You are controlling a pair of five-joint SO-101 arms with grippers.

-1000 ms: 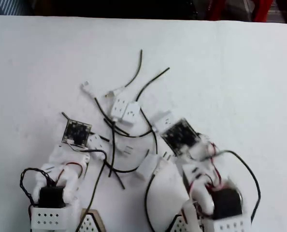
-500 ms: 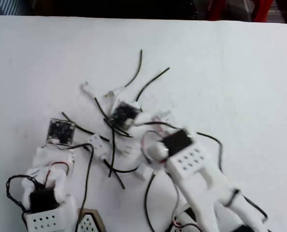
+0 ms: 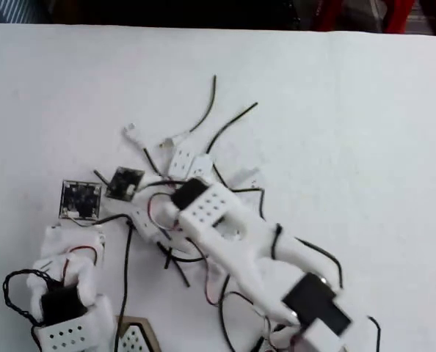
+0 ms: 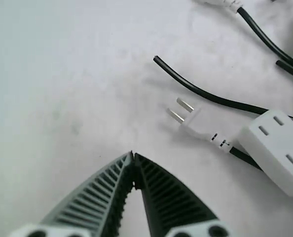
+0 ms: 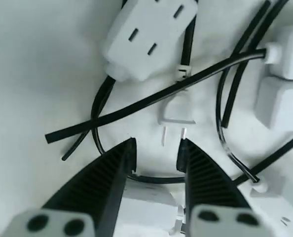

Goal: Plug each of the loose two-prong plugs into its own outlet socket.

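Swung leftward, right gripper has jaws spread, plug prongs between their tips; left gripper pressed together.

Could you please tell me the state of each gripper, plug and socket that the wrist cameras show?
Left gripper: shut, empty.
Right gripper: open, empty.
Plug near left gripper: unplugged, prongs bare.
Socket near left gripper: visible slots empty.
Plug near right gripper: unplugged, prongs bare.
Socket near right gripper: visible slots empty.

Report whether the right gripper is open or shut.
Open. The right gripper has its fingers apart, and a loose plug lies just ahead of the gap with its prongs bare.
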